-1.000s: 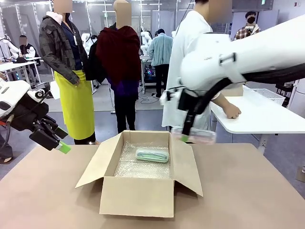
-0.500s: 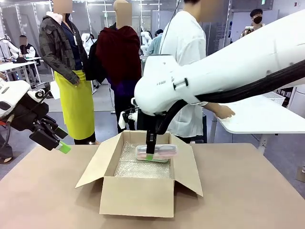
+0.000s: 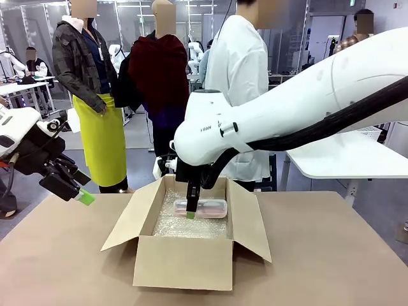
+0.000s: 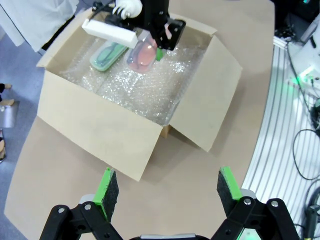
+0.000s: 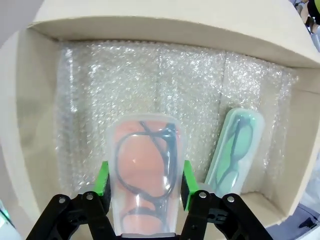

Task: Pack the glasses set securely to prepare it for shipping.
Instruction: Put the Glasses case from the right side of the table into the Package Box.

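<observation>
An open cardboard box [image 3: 185, 261] lined with bubble wrap [image 5: 125, 85] stands mid-table. My right gripper [image 3: 191, 213] reaches down into it, shut on the pale pink glasses case [image 5: 145, 170], dark frames showing through. The pink case [image 3: 207, 208] hangs just above the wrap. The mint-green glasses case [image 5: 235, 147] lies on the wrap beside it, against the box wall. In the left wrist view the green case [image 4: 107, 54] and the pink case [image 4: 142, 52] sit side by side under the right gripper [image 4: 160, 45]. My left gripper [image 3: 80, 191] hovers open off the table's left side, nothing between its fingers [image 4: 167, 187].
The box flaps [image 3: 124, 223] stand spread outward on all sides. A person in a white coat [image 3: 239, 70] stands at the far side behind the box. A white table [image 3: 344, 159] is at the back right. Bare brown tabletop [image 3: 331, 255] surrounds the box.
My right arm swung left from beyond the box's right rear corner and lowered the pink case into the box beside the green one. The left arm has not moved.
</observation>
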You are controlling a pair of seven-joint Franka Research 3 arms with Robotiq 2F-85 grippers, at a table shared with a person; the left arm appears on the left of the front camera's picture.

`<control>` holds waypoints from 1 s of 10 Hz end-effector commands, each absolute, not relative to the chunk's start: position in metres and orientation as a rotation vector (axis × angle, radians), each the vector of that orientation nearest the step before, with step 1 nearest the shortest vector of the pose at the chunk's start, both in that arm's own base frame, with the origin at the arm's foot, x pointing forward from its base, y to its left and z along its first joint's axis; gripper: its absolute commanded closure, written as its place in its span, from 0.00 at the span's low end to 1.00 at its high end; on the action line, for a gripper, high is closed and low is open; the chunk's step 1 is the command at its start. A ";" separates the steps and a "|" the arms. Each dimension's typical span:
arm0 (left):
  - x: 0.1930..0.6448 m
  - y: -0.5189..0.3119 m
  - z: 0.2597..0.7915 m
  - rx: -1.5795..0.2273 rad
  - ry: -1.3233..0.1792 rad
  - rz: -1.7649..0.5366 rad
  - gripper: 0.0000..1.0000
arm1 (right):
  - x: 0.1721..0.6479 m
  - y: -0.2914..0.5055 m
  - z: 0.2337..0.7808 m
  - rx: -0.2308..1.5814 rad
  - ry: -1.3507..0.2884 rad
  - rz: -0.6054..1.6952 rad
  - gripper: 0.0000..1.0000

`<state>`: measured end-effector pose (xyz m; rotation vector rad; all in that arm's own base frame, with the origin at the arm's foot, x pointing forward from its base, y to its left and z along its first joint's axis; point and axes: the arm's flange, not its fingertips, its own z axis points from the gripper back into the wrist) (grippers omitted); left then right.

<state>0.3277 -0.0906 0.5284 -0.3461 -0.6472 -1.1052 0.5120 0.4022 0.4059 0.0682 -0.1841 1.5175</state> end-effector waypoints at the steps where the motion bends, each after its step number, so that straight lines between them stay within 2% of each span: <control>1: 0.328 -0.087 0.529 -0.369 -0.651 -1.128 0.00 | 0.510 0.402 0.384 0.082 -0.204 1.480 0.74; 9: 0.328 -0.087 0.529 -0.369 -0.651 -1.128 0.00 | 0.516 0.394 0.326 0.077 -0.155 1.418 0.74; 10: 0.328 -0.087 0.529 -0.369 -0.651 -1.128 0.00 | 0.515 0.393 0.330 0.070 -0.151 1.425 0.04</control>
